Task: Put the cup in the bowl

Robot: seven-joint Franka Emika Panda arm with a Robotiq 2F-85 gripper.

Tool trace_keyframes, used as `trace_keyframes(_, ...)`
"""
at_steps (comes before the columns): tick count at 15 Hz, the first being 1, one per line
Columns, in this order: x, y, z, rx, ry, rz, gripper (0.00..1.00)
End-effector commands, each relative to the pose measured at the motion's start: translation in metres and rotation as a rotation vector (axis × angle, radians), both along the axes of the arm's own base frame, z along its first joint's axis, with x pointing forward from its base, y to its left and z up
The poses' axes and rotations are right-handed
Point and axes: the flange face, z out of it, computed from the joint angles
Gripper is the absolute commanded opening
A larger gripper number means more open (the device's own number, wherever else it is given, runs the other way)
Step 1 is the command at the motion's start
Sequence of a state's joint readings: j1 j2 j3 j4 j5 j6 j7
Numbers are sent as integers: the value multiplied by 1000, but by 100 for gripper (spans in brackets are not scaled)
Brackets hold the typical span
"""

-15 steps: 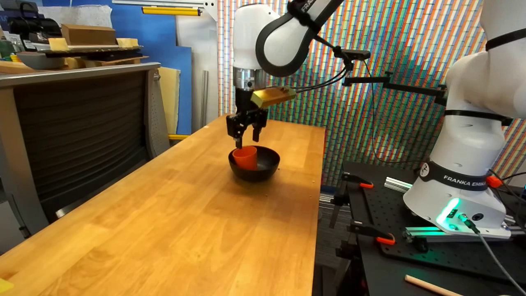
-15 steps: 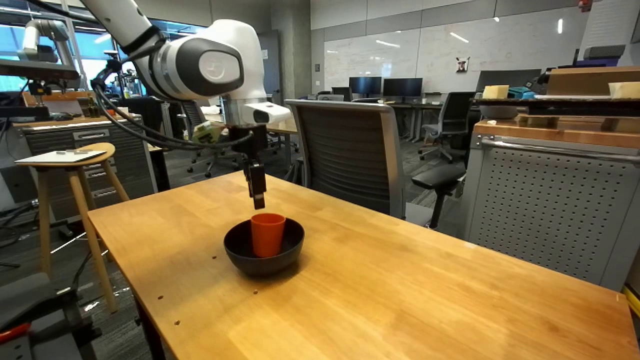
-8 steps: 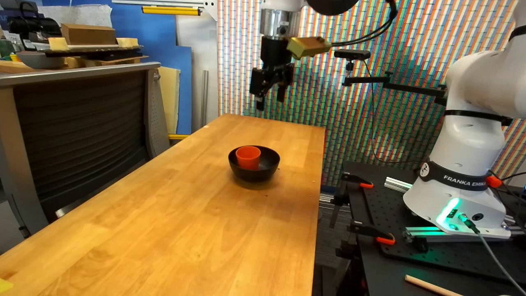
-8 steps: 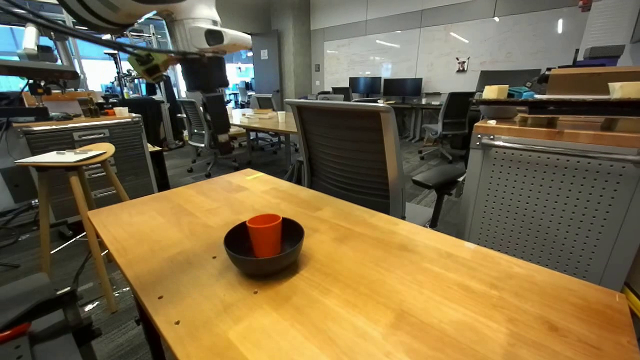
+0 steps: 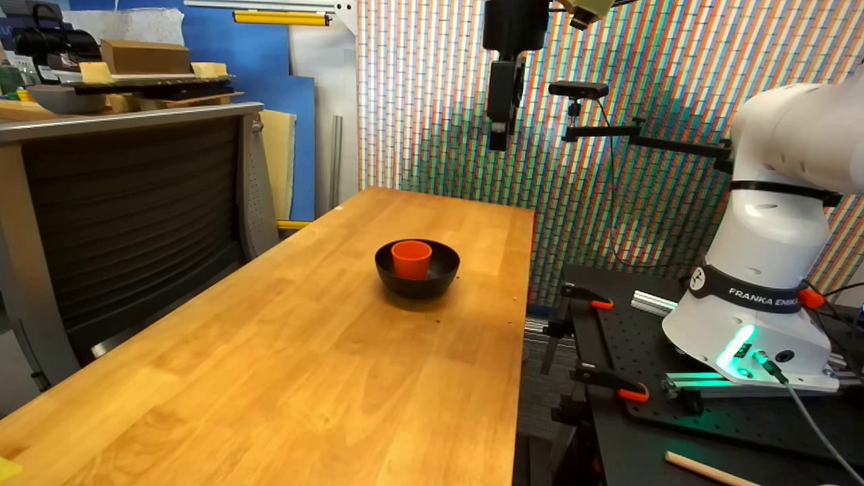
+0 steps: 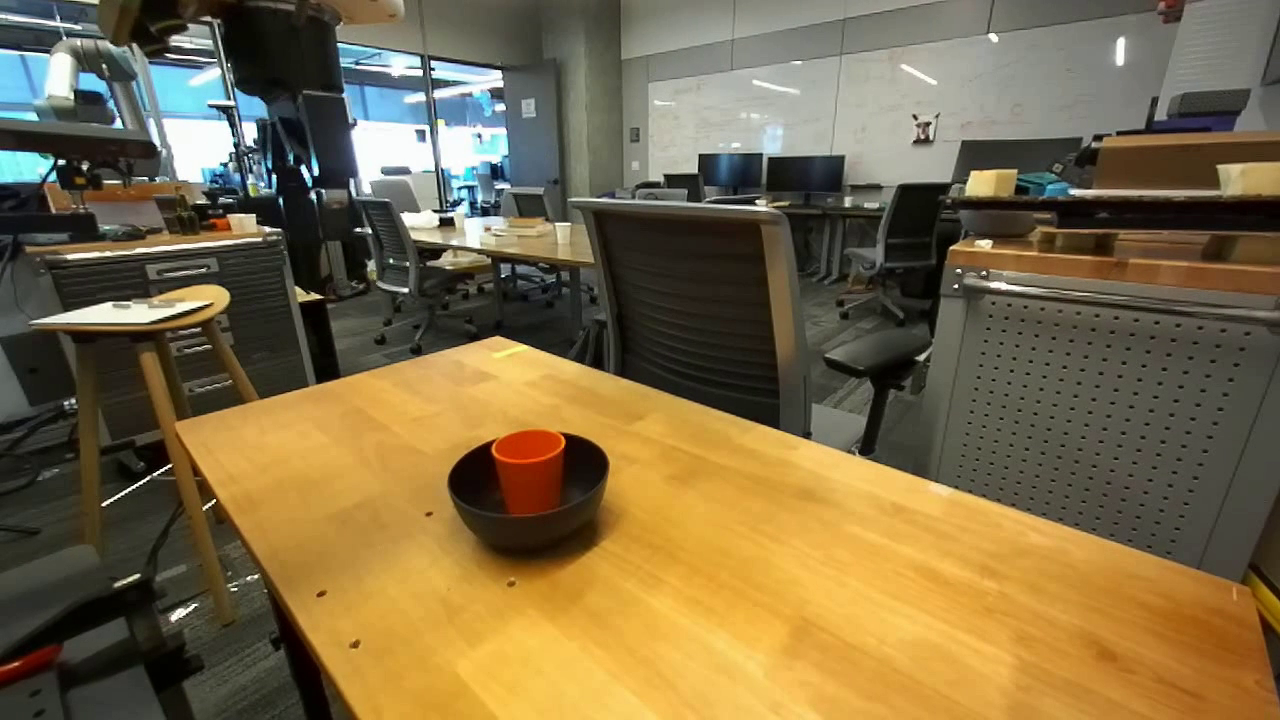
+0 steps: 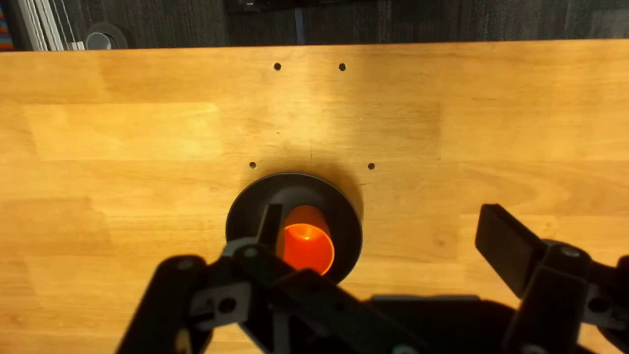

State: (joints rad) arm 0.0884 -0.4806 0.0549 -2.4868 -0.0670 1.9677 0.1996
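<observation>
The orange-red cup stands inside the black bowl, seemingly upright. The cup and bowl show in an exterior view; the cup and bowl also show in an exterior view. My gripper is high above the table, apart from both, off towards the robot base. It is at the upper left in an exterior view. In the wrist view my gripper is open, with wide-apart, empty fingers. There the left finger hides part of the cup and the bowl.
The wooden table bears the bowl. An office chair stands along the table's long side. The robot base is on a black stand beside the table. A camera on a bracket arm sticks out near the gripper.
My gripper has risen from just above the cup, moved up and towards the robot base, and turned. The cup has shifted slightly inside the bowl. The bowl has not moved.
</observation>
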Motion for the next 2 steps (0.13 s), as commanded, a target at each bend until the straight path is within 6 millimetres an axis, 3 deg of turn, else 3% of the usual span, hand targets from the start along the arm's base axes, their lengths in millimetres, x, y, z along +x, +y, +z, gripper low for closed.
trace_keyframes(1, -1, 0, 0, 0, 3, 9, 100)
trace_keyframes(2, -1, 0, -2, 0, 7, 14, 100)
